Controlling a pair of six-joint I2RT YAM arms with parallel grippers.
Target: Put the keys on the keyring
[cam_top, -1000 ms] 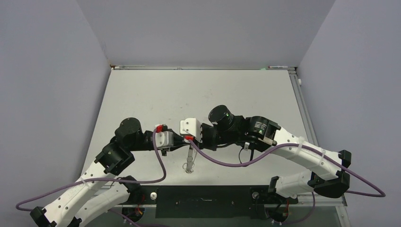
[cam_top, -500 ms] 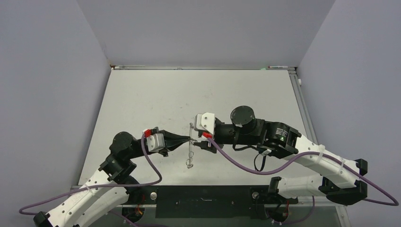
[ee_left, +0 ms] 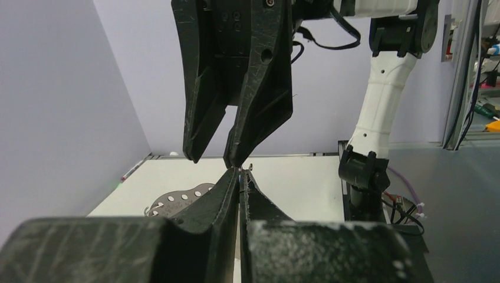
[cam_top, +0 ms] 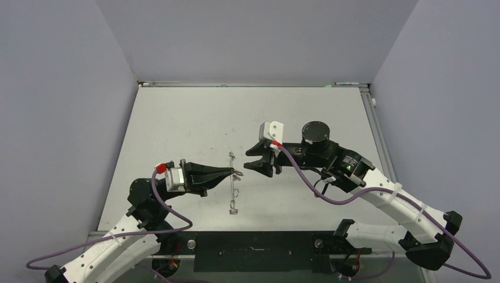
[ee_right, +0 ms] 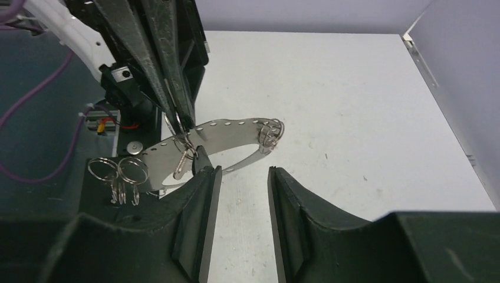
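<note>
The keyring [ee_right: 231, 125] is a silver hoop made of a flat band with holes, with small loops [ee_right: 270, 133] strung on it. In the top view it shows edge-on [cam_top: 233, 191]. My left gripper [cam_top: 237, 173] is shut on its rim and holds it above the table; its closed fingertips [ee_left: 239, 172] pinch the metal. A small silver key [ee_right: 181, 164] hangs from the hoop just below the left fingers [ee_right: 171, 88]. My right gripper [cam_top: 249, 160] is open and empty, just right of the hoop, its fingers [ee_right: 200, 206] apart from it.
More small loops [ee_right: 118, 174] hang at the hoop's near end, just short of the dark strip at the table's front edge [cam_top: 253, 243]. Purple walls enclose the white table [cam_top: 177, 118]. The right arm's base [ee_left: 368, 171] stands behind the hoop in the left wrist view.
The right gripper has moved up and away from the hoop and now stands open. The left arm has moved up, still holding the keyring.
</note>
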